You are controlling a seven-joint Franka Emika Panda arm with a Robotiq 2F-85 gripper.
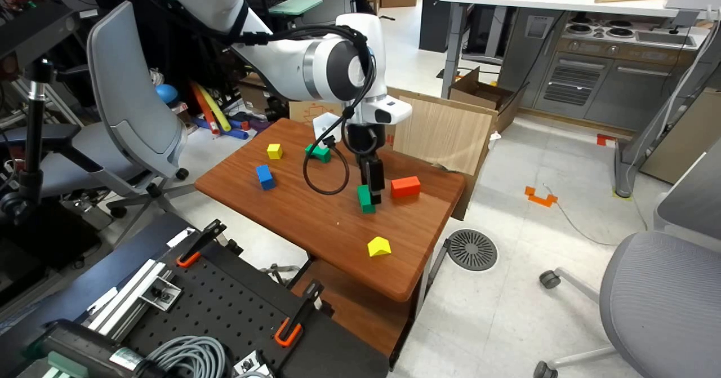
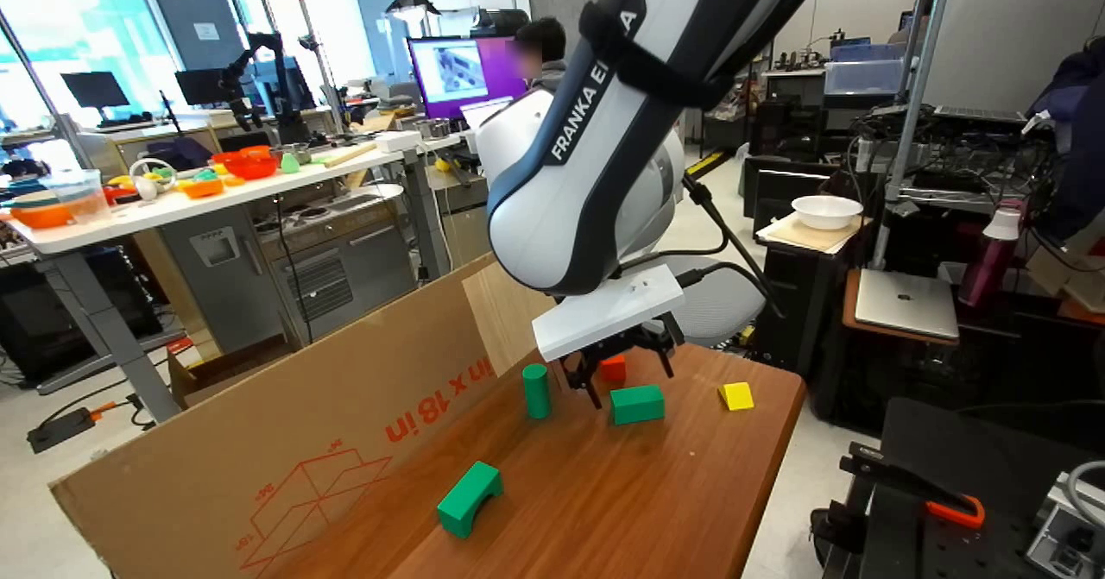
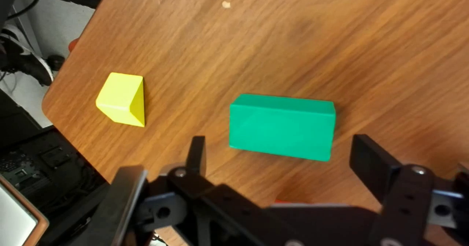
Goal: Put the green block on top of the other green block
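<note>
While the end effector [image 3: 279, 139] hangs with its jaws spread, the rectangular green block [image 3: 282, 130] lies on the tabletop [image 3: 176, 62], between them in the wrist view, bare wood at both ends; the arched green block [image 2: 467, 494] sits well apart, near the cardboard [image 2: 345, 411] along one edge.

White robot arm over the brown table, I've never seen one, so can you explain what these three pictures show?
That is a jointed robot arm ending in a two-fingered gripper. Two pictures are taken from outside the robot, from different places; the close-up is shot from the arm itself. On the brown table are a rectangular green block, a green arch, a red block, a blue block, a yellow cube, a yellow wedge and an upright green cylinder. Nothing is held: the gripper stands open, its fingers apart from the rectangular green block.
</note>
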